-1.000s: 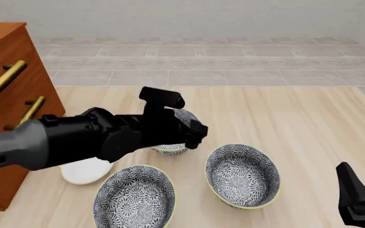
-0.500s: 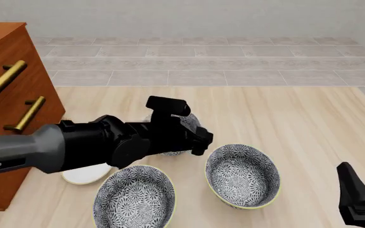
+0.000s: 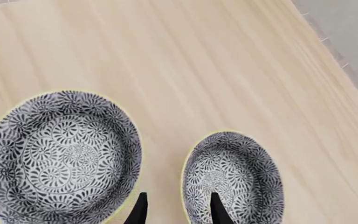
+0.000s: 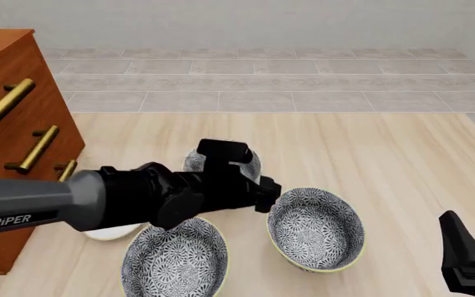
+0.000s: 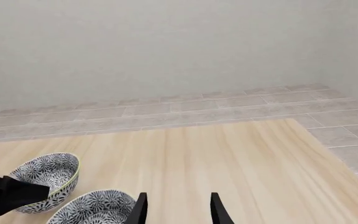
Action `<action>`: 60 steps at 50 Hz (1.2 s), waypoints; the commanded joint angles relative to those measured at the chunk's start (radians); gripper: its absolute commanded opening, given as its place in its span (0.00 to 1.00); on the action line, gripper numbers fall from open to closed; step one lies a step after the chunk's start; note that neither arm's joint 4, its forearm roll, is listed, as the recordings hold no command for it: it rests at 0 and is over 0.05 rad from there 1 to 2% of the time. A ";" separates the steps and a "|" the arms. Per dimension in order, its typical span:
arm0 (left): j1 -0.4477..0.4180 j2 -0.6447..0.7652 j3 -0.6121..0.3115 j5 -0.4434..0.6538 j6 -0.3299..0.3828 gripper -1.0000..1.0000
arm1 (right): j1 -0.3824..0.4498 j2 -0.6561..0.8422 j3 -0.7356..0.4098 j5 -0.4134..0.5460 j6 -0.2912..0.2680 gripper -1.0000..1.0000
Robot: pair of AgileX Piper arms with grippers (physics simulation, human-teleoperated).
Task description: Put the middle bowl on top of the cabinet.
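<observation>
The middle bowl (image 4: pixel 316 229), blue-grey and white flowered with a pale yellow rim, stands right of centre on the table. The left wrist view shows this middle bowl (image 3: pixel 232 179) under my left gripper (image 3: pixel 179 212). That gripper is open, with the bowl's left rim running between its fingers and nothing gripped. Seen from the front, the left gripper (image 4: pixel 267 197) hovers at the bowl's far-left rim. The tall reddish-brown cabinet (image 4: pixel 7 154) stands at the far left. My right gripper (image 4: pixel 472 219) stays open and empty at the near right, pointing up.
A same-patterned bowl (image 4: pixel 175 263) sits at the front left. Another (image 4: pixel 242 162) stands behind, partly hidden by my left arm. In the left wrist view a wider-looking patterned bowl (image 3: pixel 61 156) lies beside the middle bowl. A white plate (image 4: pixel 106 230) lies near the cabinet.
My left gripper has moved right and nearer, from over the back bowl to the middle bowl's rim, uncovering more of the back bowl. The right arm has not moved.
</observation>
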 commanded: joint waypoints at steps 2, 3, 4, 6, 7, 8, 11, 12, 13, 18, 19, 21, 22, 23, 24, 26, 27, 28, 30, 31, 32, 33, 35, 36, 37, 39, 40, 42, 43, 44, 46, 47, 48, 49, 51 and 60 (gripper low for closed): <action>0.001 0.027 0.011 -0.024 -0.019 1.00 | -0.001 0.005 0.000 -0.004 0.002 1.00; 0.001 0.027 0.011 -0.024 -0.019 1.00 | -0.001 0.005 0.000 -0.004 0.002 1.00; -0.002 0.031 0.010 -0.025 -0.025 1.00 | -0.002 0.006 0.000 -0.005 0.003 1.00; 0.001 0.033 0.011 -0.027 -0.025 1.00 | -0.002 0.007 0.000 -0.006 0.003 1.00; -0.001 0.034 0.011 -0.028 -0.028 1.00 | -0.002 0.007 0.001 -0.006 0.003 1.00; 0.001 0.035 0.012 -0.029 -0.028 1.00 | -0.002 0.006 0.001 -0.005 0.002 1.00; 0.001 0.038 0.013 -0.031 -0.029 1.00 | -0.002 0.005 0.001 -0.004 0.002 1.00; 0.001 0.038 0.013 -0.031 -0.029 1.00 | -0.002 0.005 0.001 -0.004 0.002 1.00; 0.001 0.043 0.016 -0.037 -0.034 1.00 | -0.002 0.007 0.000 -0.005 0.002 1.00; -0.004 0.059 0.027 -0.052 -0.039 1.00 | -0.003 0.009 0.000 -0.008 0.001 1.00; -0.005 0.062 0.028 -0.054 -0.042 1.00 | -0.003 0.008 0.001 -0.007 0.001 1.00; -0.006 0.068 0.030 -0.060 -0.047 1.00 | -0.004 0.010 0.000 -0.008 0.001 1.00; -0.008 0.074 0.032 -0.064 -0.054 1.00 | -0.003 0.011 -0.001 -0.008 -0.001 1.00; -0.008 0.074 0.032 -0.064 -0.054 1.00 | -0.003 0.011 -0.001 -0.008 -0.001 1.00; -0.008 0.075 0.033 -0.066 -0.053 1.00 | -0.002 0.009 -0.001 -0.006 -0.001 1.00; -0.008 0.077 0.033 -0.067 -0.053 1.00 | -0.003 0.006 0.000 -0.004 -0.001 1.00; -0.007 0.077 0.033 -0.067 -0.054 1.00 | -0.003 0.005 0.000 -0.004 -0.001 1.00; -0.006 0.076 0.034 -0.068 -0.054 1.00 | -0.003 0.005 0.000 -0.004 -0.001 1.00; -0.005 0.079 0.034 -0.070 -0.056 1.00 | -0.003 0.008 0.000 -0.005 -0.002 1.00; -0.003 0.083 0.035 -0.072 -0.055 1.00 | -0.002 0.008 0.000 -0.005 -0.003 1.00; -0.002 0.085 0.037 -0.075 -0.056 1.00 | -0.001 0.009 0.000 -0.006 -0.003 1.00; -0.005 0.088 0.038 -0.078 -0.058 1.00 | -0.001 0.009 0.000 -0.006 -0.003 1.00; -0.005 0.090 0.040 -0.081 -0.060 1.00 | -0.001 0.009 0.000 -0.006 -0.003 1.00; -0.008 0.094 0.039 -0.083 -0.062 1.00 | -0.001 0.009 0.000 -0.006 -0.003 1.00; -0.008 0.097 0.040 -0.085 -0.063 1.00 | -0.001 0.011 0.000 -0.007 -0.003 1.00; -0.009 0.099 0.040 -0.087 -0.064 1.00 | -0.001 0.010 0.000 -0.006 -0.003 1.00; -0.009 0.102 0.040 -0.089 -0.066 1.00 | 0.000 0.008 0.000 -0.004 -0.003 1.00; -0.010 0.106 0.038 -0.091 -0.071 1.00 | 0.000 0.006 0.001 -0.003 -0.002 1.00; -0.010 0.107 0.038 -0.091 -0.072 1.00 | 0.000 0.007 0.001 -0.003 -0.003 1.00; -0.010 0.108 0.038 -0.092 -0.073 1.00 | 0.000 0.010 0.001 -0.006 -0.003 1.00; -0.012 0.108 0.040 -0.094 -0.074 1.00 | 0.001 0.010 0.001 -0.007 -0.003 1.00; -0.013 0.110 0.041 -0.097 -0.077 1.00 | 0.000 0.011 0.001 -0.007 -0.002 1.00; -0.014 0.113 0.042 -0.099 -0.078 1.00 | 0.000 0.013 0.001 -0.008 -0.002 1.00; -0.014 0.116 0.044 -0.102 -0.078 1.00 | 0.000 0.012 0.001 -0.008 -0.002 1.00; -0.012 0.124 0.045 -0.109 -0.078 1.00 | 0.000 0.008 0.001 -0.005 0.000 1.00; -0.014 0.141 0.045 -0.120 -0.082 1.00 | -0.003 0.007 0.001 -0.005 0.006 1.00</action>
